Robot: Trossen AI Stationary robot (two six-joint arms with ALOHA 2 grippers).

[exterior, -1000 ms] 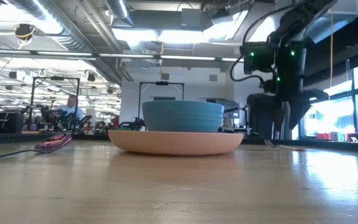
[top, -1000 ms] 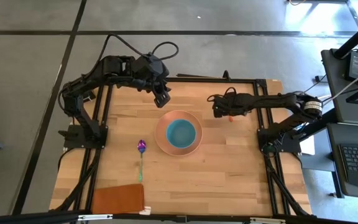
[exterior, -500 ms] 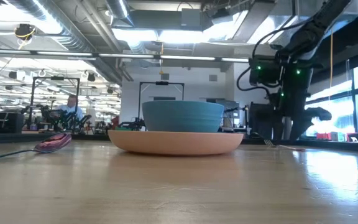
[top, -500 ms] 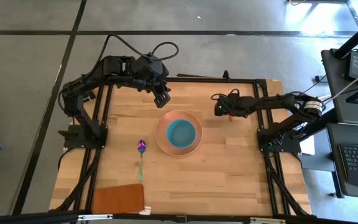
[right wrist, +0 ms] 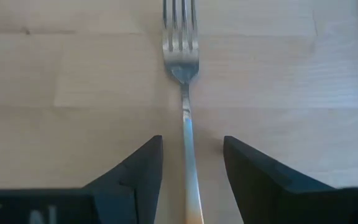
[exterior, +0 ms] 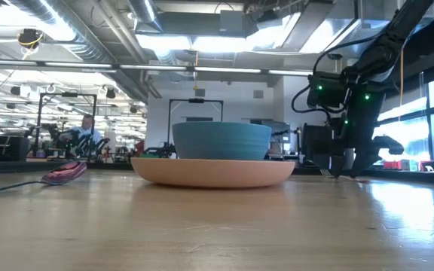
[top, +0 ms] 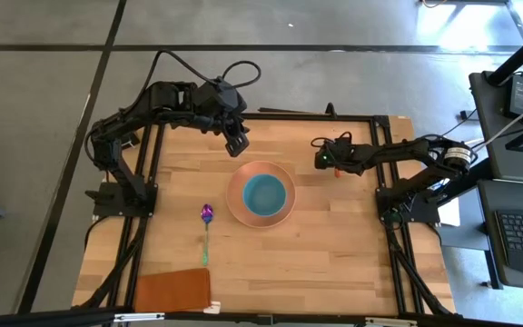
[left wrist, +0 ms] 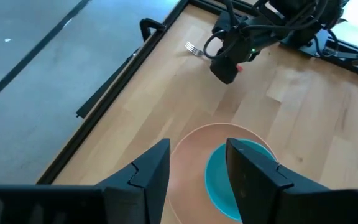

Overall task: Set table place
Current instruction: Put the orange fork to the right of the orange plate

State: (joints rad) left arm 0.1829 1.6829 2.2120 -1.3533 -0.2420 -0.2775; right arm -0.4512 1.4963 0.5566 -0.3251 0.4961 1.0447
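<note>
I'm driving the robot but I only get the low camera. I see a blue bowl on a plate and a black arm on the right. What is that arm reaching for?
Observer: A fork lying flat on the table. The right gripper is open, one finger on each side of the fork's metal neck.
Operator: Is it grabbing it?
Observer: Not yet. There is a gap between the fingers and the fork.
Operator: Where's the other arm?
Observer: The left gripper hangs open over the far side of the plate, holding nothing.
Operator: And that purple thing?
Observer: It's a spoon, lying left of the plate.
</note>
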